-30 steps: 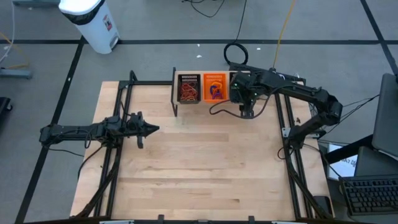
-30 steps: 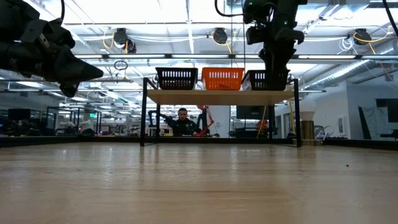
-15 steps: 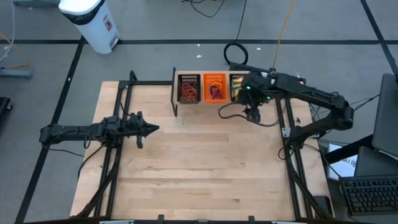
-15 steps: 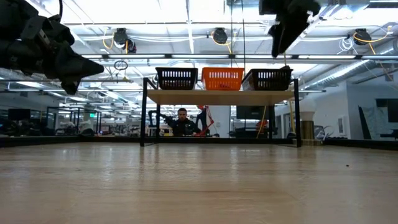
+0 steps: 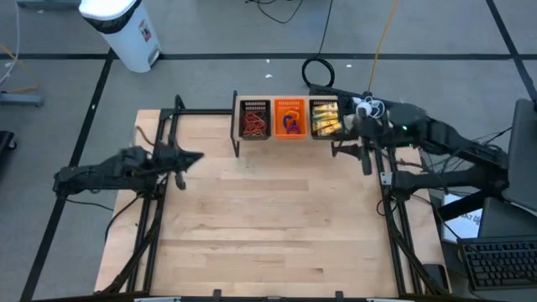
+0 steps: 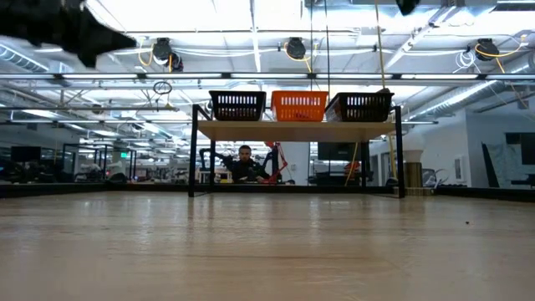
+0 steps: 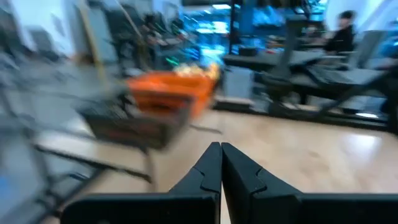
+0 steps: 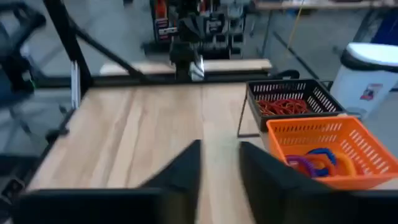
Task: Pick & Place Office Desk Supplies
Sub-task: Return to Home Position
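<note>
Three trays stand side by side on a raised shelf (image 6: 292, 130) at the table's far edge. A black mesh tray (image 5: 254, 120) holds red-brown rubber bands (image 8: 283, 106). An orange tray (image 5: 290, 119) holds coloured rings (image 8: 314, 163). A second black tray holds yellow packets (image 5: 325, 120). My right gripper (image 8: 219, 158) hangs just right of the trays, high over the table and pointing toward the table's left, open with nothing between its fingers. My left gripper (image 7: 221, 152) is shut and empty, raised over the table's left side (image 5: 191, 157).
The bare wooden tabletop (image 5: 268, 226) lies between the two arms. A white bin (image 5: 122, 29) stands on the floor beyond the far left corner, and a keyboard (image 5: 499, 264) sits off the right edge. A person (image 6: 244, 163) sits in the room behind the shelf.
My right gripper has drawn back from above the yellow-packet tray toward the table's right edge and upward, tipping from pointing down to nearly level, so that tray's contents now show. My left gripper has risen over the table's left side.
</note>
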You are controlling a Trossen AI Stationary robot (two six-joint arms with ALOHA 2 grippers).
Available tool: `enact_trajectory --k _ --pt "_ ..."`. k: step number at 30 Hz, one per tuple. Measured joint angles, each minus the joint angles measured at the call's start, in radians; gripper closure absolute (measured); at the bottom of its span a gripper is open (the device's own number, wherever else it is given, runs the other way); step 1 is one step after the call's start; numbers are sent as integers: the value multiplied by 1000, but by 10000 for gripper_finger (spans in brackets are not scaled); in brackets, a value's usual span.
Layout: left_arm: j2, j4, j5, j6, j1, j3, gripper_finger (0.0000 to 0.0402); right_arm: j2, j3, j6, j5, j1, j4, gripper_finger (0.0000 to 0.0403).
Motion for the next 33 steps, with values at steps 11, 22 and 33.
enact_trajectory --k 11,22,33 --pt "-4 -13 -136 156 51 117 400 -397 -634 209 -62 -2 587 392" --pt "-172 -154 -61 10 63 97 401 -699 -914 306 69 81 658 402" --pt "-135 -36 18 3 1 -33 401 -776 -1026 236 264 210 666 403"
